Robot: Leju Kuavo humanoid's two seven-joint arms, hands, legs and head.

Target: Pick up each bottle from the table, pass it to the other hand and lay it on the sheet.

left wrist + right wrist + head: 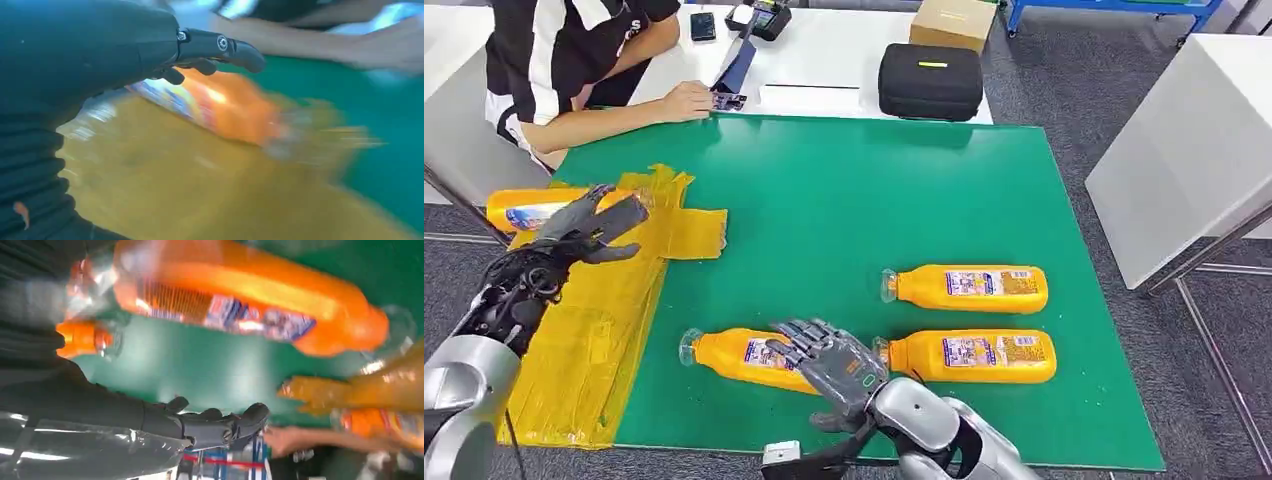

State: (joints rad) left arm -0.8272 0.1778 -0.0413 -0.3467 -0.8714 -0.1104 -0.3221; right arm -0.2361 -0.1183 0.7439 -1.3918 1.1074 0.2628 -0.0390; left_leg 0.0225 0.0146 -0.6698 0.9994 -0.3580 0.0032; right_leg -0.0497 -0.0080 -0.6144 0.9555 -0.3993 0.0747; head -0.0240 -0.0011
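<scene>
- My left hand [589, 228] hangs over the far left of the table, fingers spread and holding nothing, just above the orange plastic bottle with a printed label [524, 208] that lies on its side on the crinkled yellow plastic sheet [594, 340]
- My left wrist view shows that bottle [220, 107] resting on the sheet [200, 190] just under my fingers [235, 50], blurred
- My right hand [834, 362] is at the near edge, fingers apart and empty, over the label-to-base part of a second orange bottle lying on the green table mat [844, 200]; I cannot tell whether it touches the bottle
- Second orange bottle [739, 355] lies on its side, clear cap to the left
- A third orange bottle [972, 356] lies just to its right and a fourth orange bottle [969, 287] lies farther back
- A person's hand [686, 101] rests on the white table beyond the mat, near a black zip case [930, 80]
</scene>
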